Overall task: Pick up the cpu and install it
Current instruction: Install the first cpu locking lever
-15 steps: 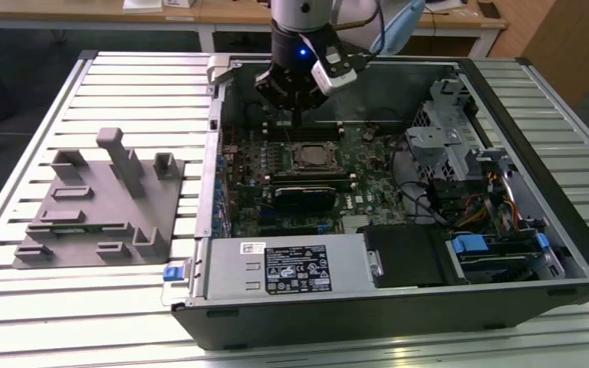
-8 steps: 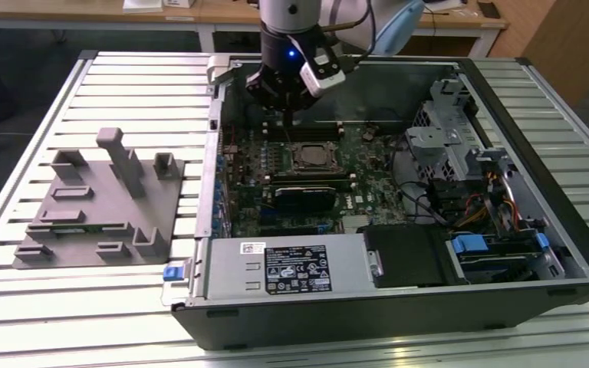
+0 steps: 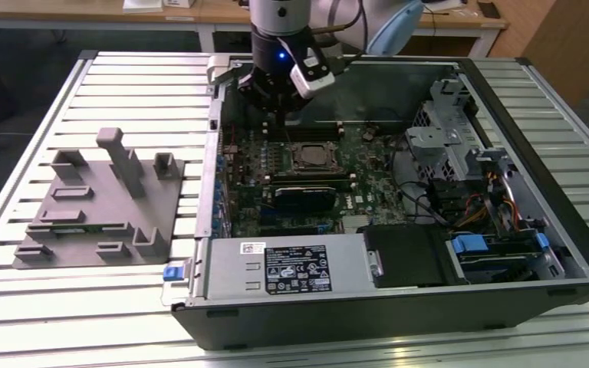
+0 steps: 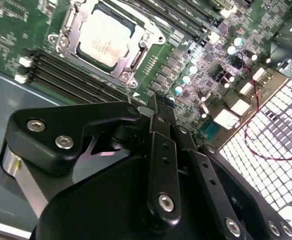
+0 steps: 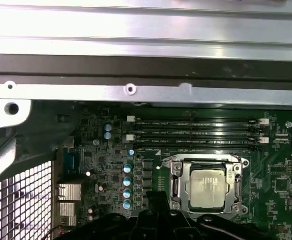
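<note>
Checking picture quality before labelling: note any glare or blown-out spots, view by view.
Exterior view: a blue light glows on the arm above the gripper. Second wrist view: the cpu shines pale and the vent grille is washed out. First wrist view: the case's metal rail glares.

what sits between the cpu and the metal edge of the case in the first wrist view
In the first wrist view, long dark memory slots run side by side between the cpu in its socket frame and the case's metal rail, on the green motherboard.
</note>
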